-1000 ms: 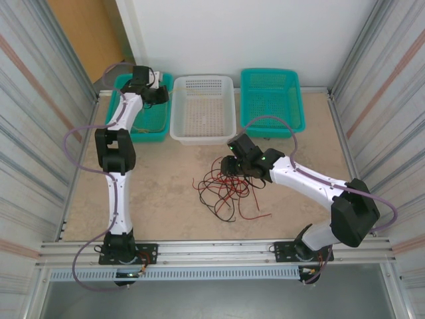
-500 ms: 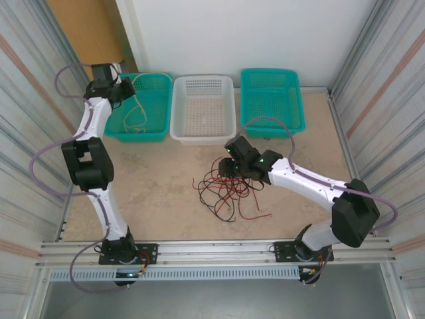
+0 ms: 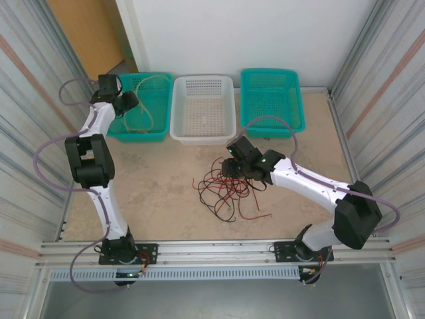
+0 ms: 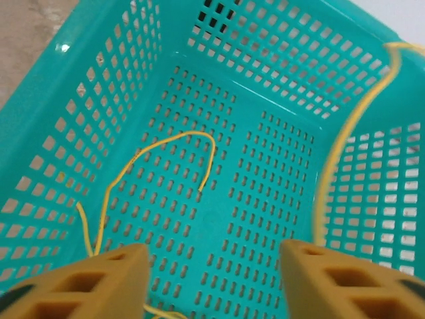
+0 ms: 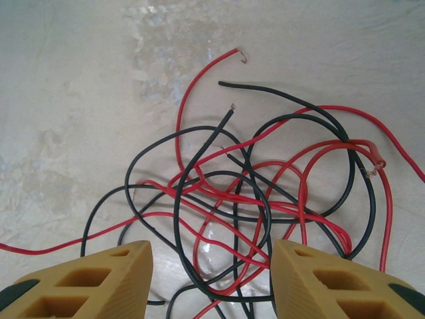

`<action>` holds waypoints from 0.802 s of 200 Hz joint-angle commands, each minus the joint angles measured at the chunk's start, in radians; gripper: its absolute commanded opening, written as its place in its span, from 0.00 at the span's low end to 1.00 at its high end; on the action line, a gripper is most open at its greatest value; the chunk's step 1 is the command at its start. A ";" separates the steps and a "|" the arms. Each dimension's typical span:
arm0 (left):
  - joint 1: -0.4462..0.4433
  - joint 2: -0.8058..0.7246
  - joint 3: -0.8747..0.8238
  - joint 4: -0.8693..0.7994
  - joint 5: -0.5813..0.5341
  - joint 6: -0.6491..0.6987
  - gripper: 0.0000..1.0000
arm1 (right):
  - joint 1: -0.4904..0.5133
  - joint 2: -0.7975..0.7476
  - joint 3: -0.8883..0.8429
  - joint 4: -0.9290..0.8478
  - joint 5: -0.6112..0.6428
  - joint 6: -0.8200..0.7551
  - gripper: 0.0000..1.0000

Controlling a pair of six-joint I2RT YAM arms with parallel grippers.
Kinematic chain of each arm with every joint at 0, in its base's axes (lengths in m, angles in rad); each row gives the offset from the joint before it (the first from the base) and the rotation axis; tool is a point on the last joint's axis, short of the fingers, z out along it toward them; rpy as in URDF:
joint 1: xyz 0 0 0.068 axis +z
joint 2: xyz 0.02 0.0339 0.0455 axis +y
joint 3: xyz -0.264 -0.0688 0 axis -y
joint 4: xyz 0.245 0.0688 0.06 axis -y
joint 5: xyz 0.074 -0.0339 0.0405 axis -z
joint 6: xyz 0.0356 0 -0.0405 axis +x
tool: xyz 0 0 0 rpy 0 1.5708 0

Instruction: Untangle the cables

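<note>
**Left claw** [image 4: 212, 266]: fingers spread, nothing between them. It hangs over the teal basket [image 4: 86, 86].

**Yellow cable** [image 4: 192, 133]: on the basket floor, below and ahead of this claw. One thin strand rises from beside the left finger, arcs forward and hooks back to a free end. A second stretch curves up the right wall to the rim. Apart from the others, so likely already sorted.

**Right claw** [image 5: 211, 266]: fingers spread, pinching nothing.

**Tangle** [image 5: 252, 193]: on the table [image 3: 153, 193], directly beneath and ahead of this claw.
- Red and black strands, thin, looped and crossing many times.
- Densest between the fingers, wider than their gap, with free ends pointing away ahead.
- The right arm is much the nearer, and the left claw is well apart from it.
- The next pick probably needs one outlying strand, not the knot.
</note>
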 commanded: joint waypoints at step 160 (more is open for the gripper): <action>-0.286 -0.762 -0.574 0.121 0.235 -0.051 0.70 | 0.126 0.002 0.229 -0.171 0.134 -0.133 0.00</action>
